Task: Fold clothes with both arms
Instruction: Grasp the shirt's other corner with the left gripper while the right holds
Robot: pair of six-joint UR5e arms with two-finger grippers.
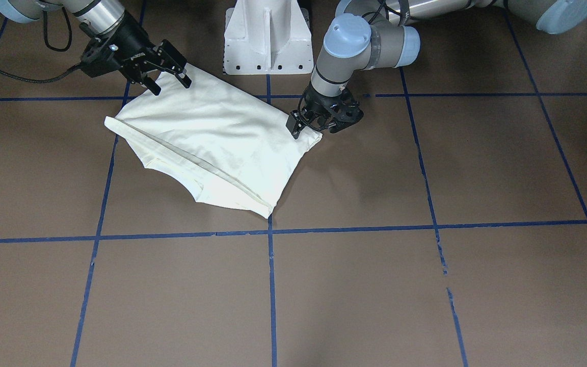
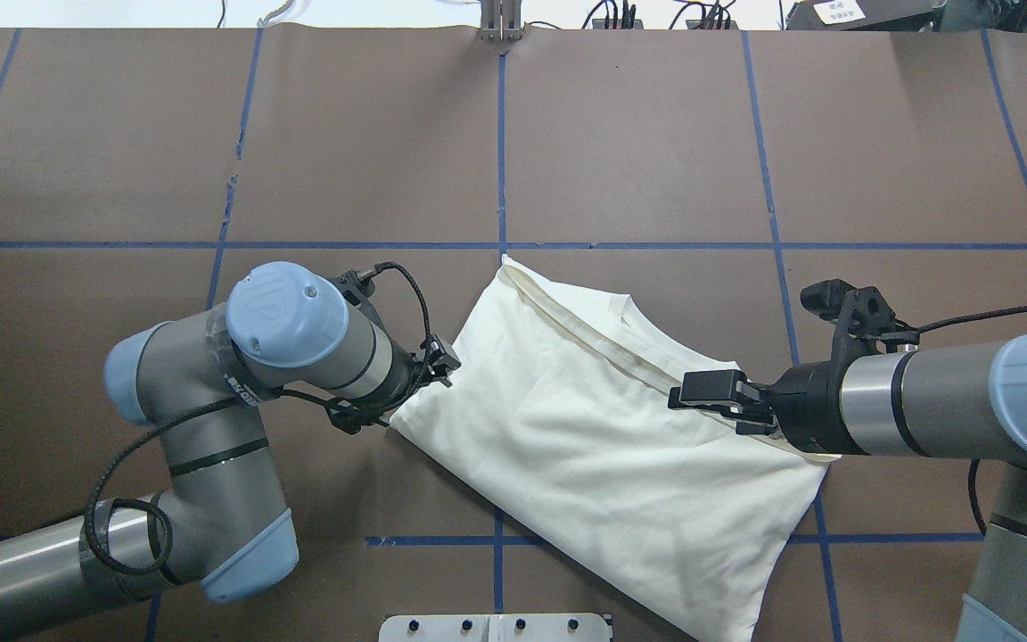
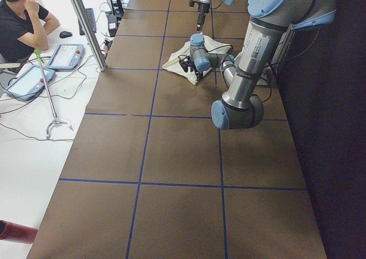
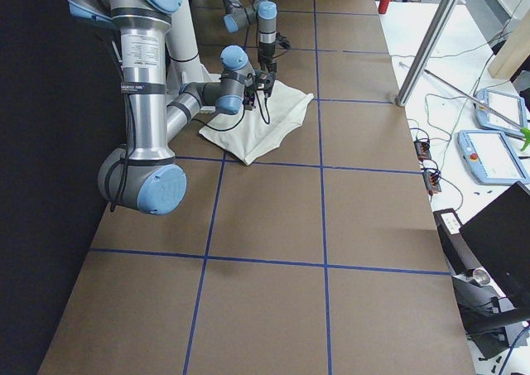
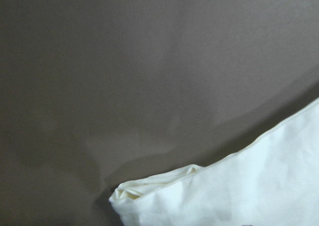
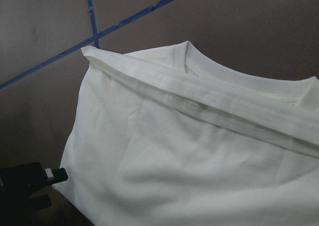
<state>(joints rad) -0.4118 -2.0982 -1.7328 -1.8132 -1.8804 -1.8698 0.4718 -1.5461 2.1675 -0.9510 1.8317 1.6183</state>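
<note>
Cream-white cotton, the shirt (image 2: 585,446) lies folded, plain side up, on my brown worktop (image 1: 426,295), about midway along it and close to the edge where my base stands. My right gripper (image 1: 170,84) hovers with fingers spread above the shirt's end facing the worktop's right edge. My left gripper (image 1: 314,125) sits low at the corner facing the left edge; it pinches no cloth yet.
</note>
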